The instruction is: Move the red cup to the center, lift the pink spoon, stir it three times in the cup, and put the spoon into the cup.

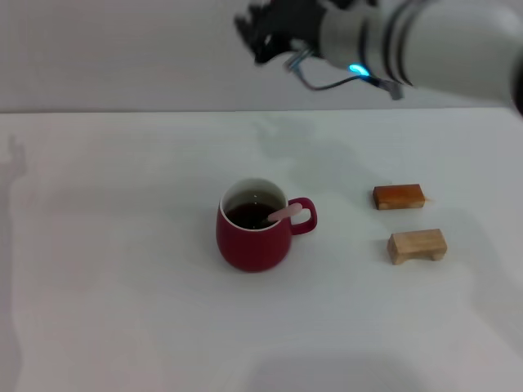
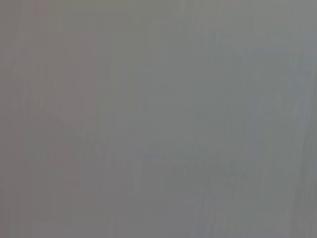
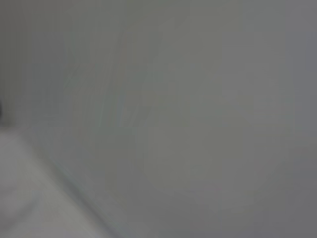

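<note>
One cup point(image 1: 253, 237), mid-table, holds one spoon point(image 1: 283, 214) leaning on its rim toward the handle; two wooden blocks point(image 1: 400, 197) lie well apart to its right. Ceramic: likely heavy, rigid, breakable, best taken by the handle. Spoon: light, slim. Right gripper point(image 1: 274, 33) hangs high; jaw state cannot be told.

dark-red cup point(image 1: 252, 241), pale pink spoon point(image 1: 283, 214), white table point(image 1: 122, 245).
</note>
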You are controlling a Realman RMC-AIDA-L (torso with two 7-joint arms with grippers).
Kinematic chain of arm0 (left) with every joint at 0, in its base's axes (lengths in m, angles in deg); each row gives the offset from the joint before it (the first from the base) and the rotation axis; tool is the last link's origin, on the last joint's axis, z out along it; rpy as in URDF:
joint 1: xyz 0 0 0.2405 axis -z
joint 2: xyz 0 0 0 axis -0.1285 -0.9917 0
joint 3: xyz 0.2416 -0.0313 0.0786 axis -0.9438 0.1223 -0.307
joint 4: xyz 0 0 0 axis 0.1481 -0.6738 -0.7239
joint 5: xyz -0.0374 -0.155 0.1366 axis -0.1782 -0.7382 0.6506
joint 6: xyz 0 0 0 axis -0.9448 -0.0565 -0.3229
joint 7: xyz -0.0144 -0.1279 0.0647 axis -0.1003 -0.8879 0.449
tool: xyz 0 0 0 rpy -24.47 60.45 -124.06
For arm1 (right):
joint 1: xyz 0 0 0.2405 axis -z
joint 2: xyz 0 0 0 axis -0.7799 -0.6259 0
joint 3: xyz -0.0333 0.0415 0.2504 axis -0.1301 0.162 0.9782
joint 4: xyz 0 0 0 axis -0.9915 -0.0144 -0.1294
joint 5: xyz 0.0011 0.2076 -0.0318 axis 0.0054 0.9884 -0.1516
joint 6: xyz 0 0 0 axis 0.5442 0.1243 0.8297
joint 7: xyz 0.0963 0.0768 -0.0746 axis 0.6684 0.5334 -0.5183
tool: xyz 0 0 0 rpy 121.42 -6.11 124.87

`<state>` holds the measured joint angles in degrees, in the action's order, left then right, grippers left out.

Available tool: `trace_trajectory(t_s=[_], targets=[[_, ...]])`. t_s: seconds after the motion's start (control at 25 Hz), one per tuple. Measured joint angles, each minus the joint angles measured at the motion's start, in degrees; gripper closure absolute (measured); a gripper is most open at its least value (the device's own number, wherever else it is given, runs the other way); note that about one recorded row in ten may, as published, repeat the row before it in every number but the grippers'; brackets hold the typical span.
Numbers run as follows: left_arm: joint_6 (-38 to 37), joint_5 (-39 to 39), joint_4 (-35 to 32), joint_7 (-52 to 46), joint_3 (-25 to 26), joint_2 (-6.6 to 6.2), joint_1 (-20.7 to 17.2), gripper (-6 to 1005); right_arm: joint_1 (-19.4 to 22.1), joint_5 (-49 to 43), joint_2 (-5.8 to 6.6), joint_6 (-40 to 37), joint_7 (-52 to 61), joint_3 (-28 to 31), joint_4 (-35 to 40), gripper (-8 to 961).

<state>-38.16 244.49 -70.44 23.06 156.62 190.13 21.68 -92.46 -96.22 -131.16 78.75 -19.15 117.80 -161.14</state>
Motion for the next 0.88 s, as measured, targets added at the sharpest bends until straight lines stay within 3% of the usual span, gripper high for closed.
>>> trace_trajectory(t_s=[0.04, 0.08, 0.12, 0.16, 0.2, 0.24, 0.28, 0.36, 0.4, 0.44, 0.48, 0.52, 0.56, 0.6, 0.68, 0.72, 0.76, 0.8, 0.88], targets=[[-0.24, 0.0, 0.0, 0.0, -0.04, 0.0, -0.02, 423, 7.26, -0.9, 0.03, -9.17, -0.1, -2.42, -3.84, 769], [-0.46, 0.05, 0.0, 0.0, -0.11, 0.02, -0.01, 423, 10.82, -1.29, 0.05, -14.42, -0.14, -3.42, -4.76, 769], [-0.58, 0.06, 0.0, 0.0, -0.13, 0.03, 0.0, 423, 10.82, -1.29, 0.05, -14.42, -0.14, -3.42, -4.76, 769], [-0.58, 0.06, 0.0, 0.0, -0.13, 0.03, 0.0, 423, 14.15, -1.44, 0.08, -19.19, -0.15, -4.43, -5.2, 769], [-0.85, 0.13, 0.0, 0.0, -0.2, 0.07, 0.08, 423, 18.2, -1.5, 0.16, -25.53, -0.19, -5.82, -5.33, 769], [-1.02, 0.13, 0.0, 0.0, -0.25, 0.13, 0.12, 423, 24.43, -2.02, 0.27, -36.78, -0.44, -8.42, -4.69, 769], [-1.17, 0.19, 0.0, 0.0, -0.4, 0.18, 0.15, 423, 24.43, -2.02, 0.27, -36.78, -0.44, -8.42, -4.69, 769], [-1.97, 0.33, 0.0, 0.0, -1.09, 0.28, 0.17, 424, 32.07, -4.24, 0.32, -52.44, -0.82, -11.05, -2.38, 769], [-1.97, 0.33, 0.0, 0.0, -1.09, 0.28, 0.17, 424, 32.07, -4.24, 0.32, -52.44, -0.82, -11.05, -2.38, 769], [-2.33, 0.32, 0.0, 0.02, -1.43, 0.3, 0.12, 424, 34.13, -4.8, 0.33, -57.97, -0.75, -11.32, -1.17, 769], [-2.33, 0.32, 0.0, 0.02, -1.43, 0.3, 0.12, 424, 37.45, -5.06, 0.32, -69.0, -0.41, -11.83, 2.87, 769], [-2.62, 0.36, 0.0, 0.09, -1.72, 0.31, 0.05, 424, 37.45, -5.06, 0.32, -69.0, -0.41, -11.83, 2.87, 769], [-3.12, 0.42, 0.0, 0.39, -1.95, 0.31, -0.14, 424, 39.26, -4.88, 0.29, -78.61, 0.15, -12.13, 8.04, 769], [-3.18, 0.41, 0.0, 0.47, -1.96, 0.3, -0.23, 424, 39.26, -4.88, 0.29, -78.61, 0.15, -12.13, 8.04, 769], [-3.2, 0.42, -0.01, 0.5, -1.96, 0.29, -0.27, 424, 39.97, -3.98, 0.23, -91.69, 4.54, -11.45, 17.99, 769], [-3.23, 0.48, -0.18, 0.67, -1.97, 0.12, -0.38, 424, 39.97, -3.98, 0.23, -91.69, 4.54, -11.45, 17.99, 769], [-3.2, 0.5, -0.3, 0.74, -1.98, 0.04, -0.43, 424, 39.25, -3.05, 0.26, -97.59, 9.77, -9.72, 24.86, 769], [-3.12, 0.53, -0.42, 0.78, -1.98, 0.01, -0.46, 423, 39.25, -3.05, 0.26, -97.59, 9.77, -9.72, 24.86, 769], [-3.12, 0.53, -0.42, 0.78, -1.98, 0.01, -0.46, 423, 37.06, -1.43, 0.34, -100.8, 16.82, -5.57, 33.74, 769]])
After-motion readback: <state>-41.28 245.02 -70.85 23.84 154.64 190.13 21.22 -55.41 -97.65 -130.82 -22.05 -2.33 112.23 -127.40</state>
